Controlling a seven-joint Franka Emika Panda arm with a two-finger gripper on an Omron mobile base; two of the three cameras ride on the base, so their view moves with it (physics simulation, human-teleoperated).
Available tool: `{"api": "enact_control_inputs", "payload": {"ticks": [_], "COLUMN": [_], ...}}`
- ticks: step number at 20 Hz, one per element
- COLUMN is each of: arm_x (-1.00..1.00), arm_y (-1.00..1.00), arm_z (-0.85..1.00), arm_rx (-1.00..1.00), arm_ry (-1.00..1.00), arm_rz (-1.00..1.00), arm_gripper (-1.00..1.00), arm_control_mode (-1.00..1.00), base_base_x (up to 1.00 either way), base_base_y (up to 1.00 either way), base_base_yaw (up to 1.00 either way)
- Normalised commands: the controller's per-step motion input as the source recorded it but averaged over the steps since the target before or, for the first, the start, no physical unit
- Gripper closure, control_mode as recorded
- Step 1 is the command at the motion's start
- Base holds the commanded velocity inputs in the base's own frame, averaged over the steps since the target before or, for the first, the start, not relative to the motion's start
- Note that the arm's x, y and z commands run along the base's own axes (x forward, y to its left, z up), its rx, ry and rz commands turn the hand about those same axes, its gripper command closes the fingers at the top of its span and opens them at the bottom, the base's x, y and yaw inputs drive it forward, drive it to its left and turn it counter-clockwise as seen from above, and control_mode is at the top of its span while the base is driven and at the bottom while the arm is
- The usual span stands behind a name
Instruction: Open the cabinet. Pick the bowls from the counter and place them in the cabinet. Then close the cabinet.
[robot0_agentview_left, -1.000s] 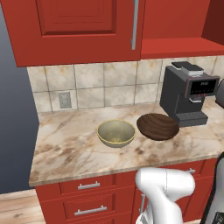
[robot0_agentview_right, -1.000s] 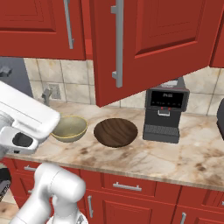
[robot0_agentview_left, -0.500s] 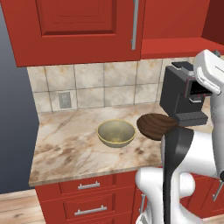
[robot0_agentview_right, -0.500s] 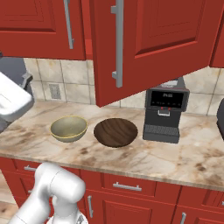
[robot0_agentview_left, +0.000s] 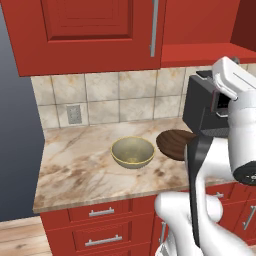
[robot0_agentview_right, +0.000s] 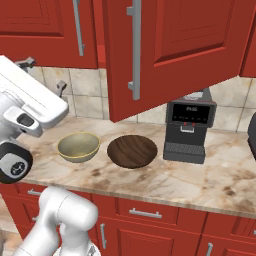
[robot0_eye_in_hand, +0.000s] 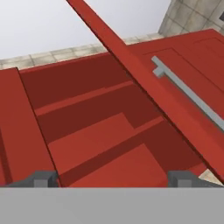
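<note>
Arm has swung up toward the open cabinet (robot0_agentview_right: 170, 50), gripper (robot0_eye_in_hand: 113, 177) spread and empty; both bowls (robot0_agentview_right: 78, 147) remain mid-counter (robot0_agentview_right: 200, 175), unplaced.

You get flat, even rendered light in all three views, bright with no hot spots or glare. On the bench (robot0_agentview_right: 200, 175), no cast shadows show under the olive-tan bowl (robot0_agentview_right: 78, 146), the dark brown bowl (robot0_agentview_right: 132, 150) or the coffee machine (robot0_agentview_right: 189, 131). Inside the open cabinet (robot0_eye_in_hand: 100, 131) the shelves shade to deeper red toward the back. Edges are sharp, with no blur and no visible bending at the borders.
</note>
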Motion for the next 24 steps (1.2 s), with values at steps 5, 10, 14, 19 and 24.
{"api": "enact_control_inputs", "payload": {"ticks": [5,10,14,19,24], "arm_x": [0.58,0.53,0.57,0.57,0.52], "arm_y": [-0.16,-0.42,-0.23,-0.01,-0.17], "arm_z": [-0.18,-0.08,-0.12,-0.15,-0.07], "arm_rx": [0.0,0.0,0.0,0.0,0.0], "arm_ry": [0.0,0.0,0.0,0.0,0.0], "arm_rz": [0.0,0.0,0.0,0.0,0.0], "arm_gripper": [-1.0,-1.0,-1.0,-1.0,-1.0], "arm_control_mode": [-1.0,-1.0,-1.0,-1.0,-1.0], "base_base_x": [0.0,0.0,0.0,0.0,0.0], "base_base_y": [0.0,0.0,0.0,0.0,0.0], "base_base_yaw": [0.0,0.0,0.0,0.0,0.0]}}
